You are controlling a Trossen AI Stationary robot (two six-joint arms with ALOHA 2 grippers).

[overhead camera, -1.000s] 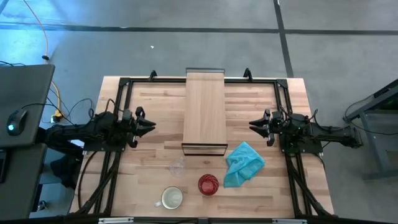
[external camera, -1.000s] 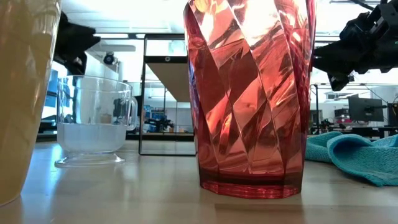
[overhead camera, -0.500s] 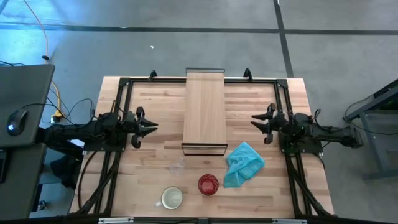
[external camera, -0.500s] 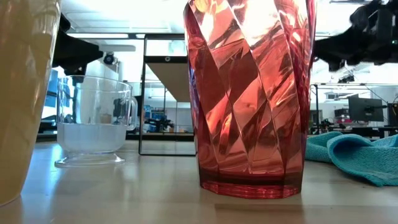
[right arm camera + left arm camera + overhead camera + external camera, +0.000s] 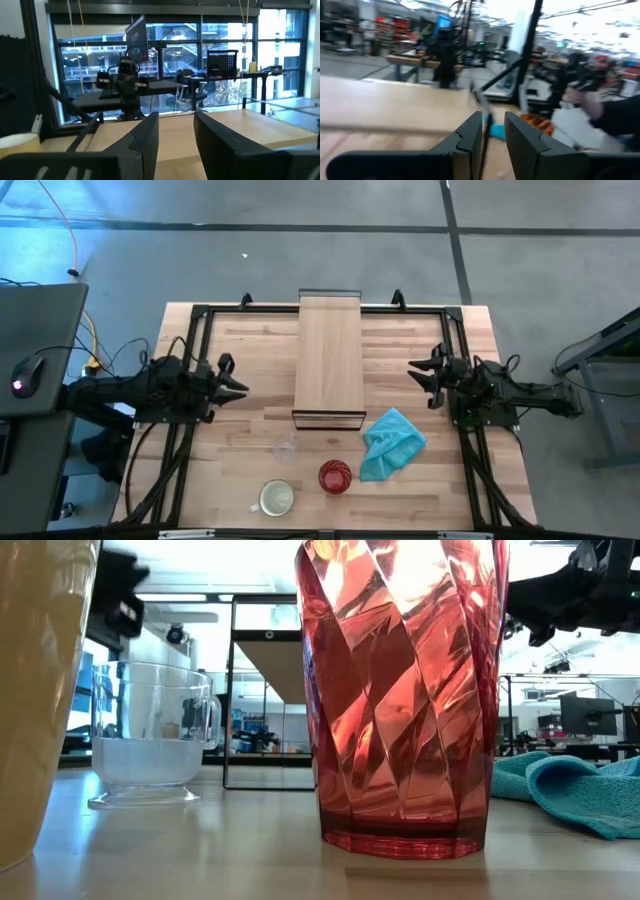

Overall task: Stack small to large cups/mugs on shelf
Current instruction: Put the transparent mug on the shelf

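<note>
Beside the shelf [image 5: 329,358], left gripper [image 5: 237,383] parted and empty, raised off the table; right gripper [image 5: 418,370] likewise parted, empty, opposite. Toward the table's front edge from the left gripper: small clear glass [image 5: 285,448], then cream-white mug [image 5: 276,498] and red cup [image 5: 335,476]. Glass nearer the left arm, probably first up; shelf's long axis front to back.

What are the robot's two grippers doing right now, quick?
Left gripper: open, holding nothing, left of the long light-wood shelf board.
Right gripper: open, holding nothing, right of it.
</note>
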